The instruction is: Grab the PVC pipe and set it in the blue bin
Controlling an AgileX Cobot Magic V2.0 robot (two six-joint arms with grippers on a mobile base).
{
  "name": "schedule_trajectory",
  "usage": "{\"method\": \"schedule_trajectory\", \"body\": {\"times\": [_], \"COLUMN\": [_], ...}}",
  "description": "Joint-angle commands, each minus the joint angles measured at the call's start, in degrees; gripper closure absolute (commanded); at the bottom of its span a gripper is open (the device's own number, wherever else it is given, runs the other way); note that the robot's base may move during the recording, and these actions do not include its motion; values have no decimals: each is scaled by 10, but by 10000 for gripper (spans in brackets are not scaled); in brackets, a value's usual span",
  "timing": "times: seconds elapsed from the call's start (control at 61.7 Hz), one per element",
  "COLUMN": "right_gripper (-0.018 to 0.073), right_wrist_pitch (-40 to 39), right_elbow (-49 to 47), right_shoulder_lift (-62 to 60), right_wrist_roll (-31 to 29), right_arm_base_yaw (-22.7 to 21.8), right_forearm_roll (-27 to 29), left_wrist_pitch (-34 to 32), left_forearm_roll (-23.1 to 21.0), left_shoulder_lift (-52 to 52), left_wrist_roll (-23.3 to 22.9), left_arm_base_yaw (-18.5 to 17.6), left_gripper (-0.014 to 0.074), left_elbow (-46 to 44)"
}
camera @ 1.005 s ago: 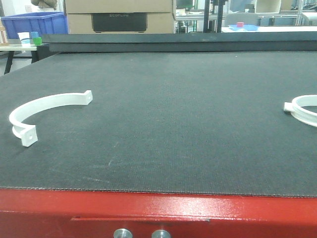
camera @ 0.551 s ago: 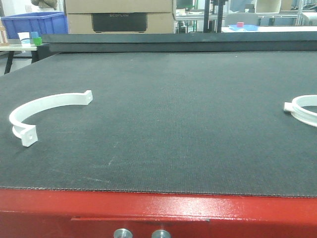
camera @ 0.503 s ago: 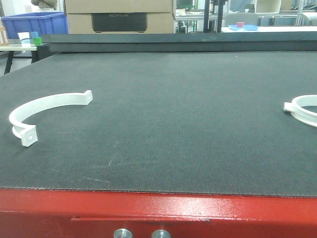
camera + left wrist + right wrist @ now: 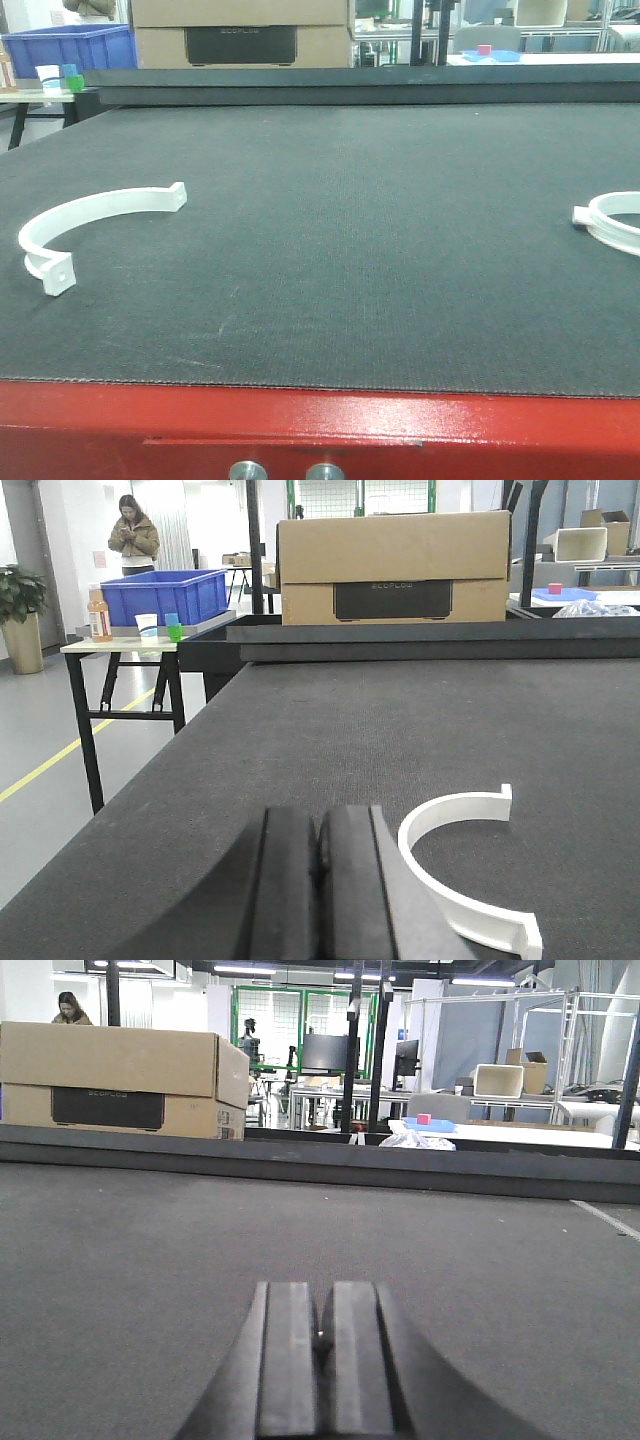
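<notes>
A white curved PVC pipe piece lies on the dark mat at the left, and a second one lies at the right edge, partly cut off. Neither gripper shows in the front view. In the left wrist view my left gripper is shut and empty, low over the mat, with the left PVC piece just to its right and apart from it. My right gripper is shut and empty over bare mat, with no pipe in its view. The blue bin stands on a side table beyond the far left corner, also in the left wrist view.
A raised black ledge runs along the mat's far edge, with a cardboard box behind it. The table's front edge is red. Cups stand by the bin. A person stands far behind.
</notes>
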Motion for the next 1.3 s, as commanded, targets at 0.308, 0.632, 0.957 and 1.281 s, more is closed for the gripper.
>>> {"method": "schedule_trajectory", "body": {"times": [0.308, 0.632, 0.957, 1.281], "right_gripper": [728, 728, 728, 728], "right_wrist_pitch": [-27, -35, 82, 147], "right_elbow": [0, -27, -128, -214], "right_shoulder_lift": [-1, -1, 0, 121], "right_wrist_roll": [-1, -1, -1, -1], "right_arm_base_yaw": [0, 2, 2, 2], "right_forearm_roll": [0, 77, 89, 101], "left_wrist_pitch": [-26, -58, 31, 130], "left_forearm_roll": [-6, -13, -13, -20], "left_shoulder_lift": [-4, -4, -4, 11], "left_wrist_roll": [-1, -1, -1, -1], "left_arm_base_yaw": [-2, -2, -2, -2], "left_gripper": [707, 707, 707, 707], "left_elbow": [-1, -9, -71, -154]}}
